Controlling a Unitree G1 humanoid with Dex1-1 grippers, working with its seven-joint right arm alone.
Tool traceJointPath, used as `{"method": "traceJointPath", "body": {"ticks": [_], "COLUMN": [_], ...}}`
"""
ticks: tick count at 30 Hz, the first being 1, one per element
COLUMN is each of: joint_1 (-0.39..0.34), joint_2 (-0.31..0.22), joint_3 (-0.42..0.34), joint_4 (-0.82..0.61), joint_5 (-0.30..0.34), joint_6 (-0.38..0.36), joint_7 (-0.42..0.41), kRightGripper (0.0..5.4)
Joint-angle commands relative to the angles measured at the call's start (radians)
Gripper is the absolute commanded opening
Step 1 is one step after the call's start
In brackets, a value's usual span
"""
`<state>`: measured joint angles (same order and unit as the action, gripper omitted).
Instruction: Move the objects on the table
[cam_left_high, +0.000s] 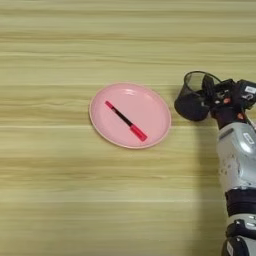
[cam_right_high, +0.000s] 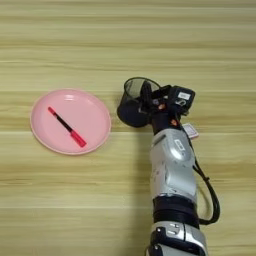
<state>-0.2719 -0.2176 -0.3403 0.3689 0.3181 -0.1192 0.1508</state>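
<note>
A thin black pen with a red cap (cam_left_high: 125, 120) lies diagonally on a pink plate (cam_left_high: 150, 107) near the middle of the table (cam_left_high: 60, 200). The same pen (cam_right_high: 66, 126) lies on the plate (cam_right_high: 92, 112) at the left of the right eye view. To the right of the plate, a black mesh cup (cam_right_high: 131, 112) stands upright, its open mouth facing up. My right gripper (cam_right_high: 147, 97) is closing on the cup's rim, one finger inside and one outside. The cup (cam_left_high: 192, 102) stands a little apart from the plate's right edge.
A small flat red-and-white tag hangs from the right of my wrist, partly hidden by it. My silver forearm (cam_right_high: 172, 165) comes up from the bottom edge. Bare wood lies on every side of the plate.
</note>
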Motion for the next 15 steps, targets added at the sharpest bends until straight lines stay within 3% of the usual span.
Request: {"method": "traceJointPath", "body": {"ticks": [1, 15], "joint_1": [-0.072, -0.07], "joint_2": [-0.026, -0.024], "joint_3": [0.002, 0.003], "joint_4": [-0.054, -0.059], "joint_5": [-0.013, -0.013], "joint_6": [-0.032, -0.034], "joint_7": [0.001, 0.001], "kRightGripper": [2.79, 1.06]}}
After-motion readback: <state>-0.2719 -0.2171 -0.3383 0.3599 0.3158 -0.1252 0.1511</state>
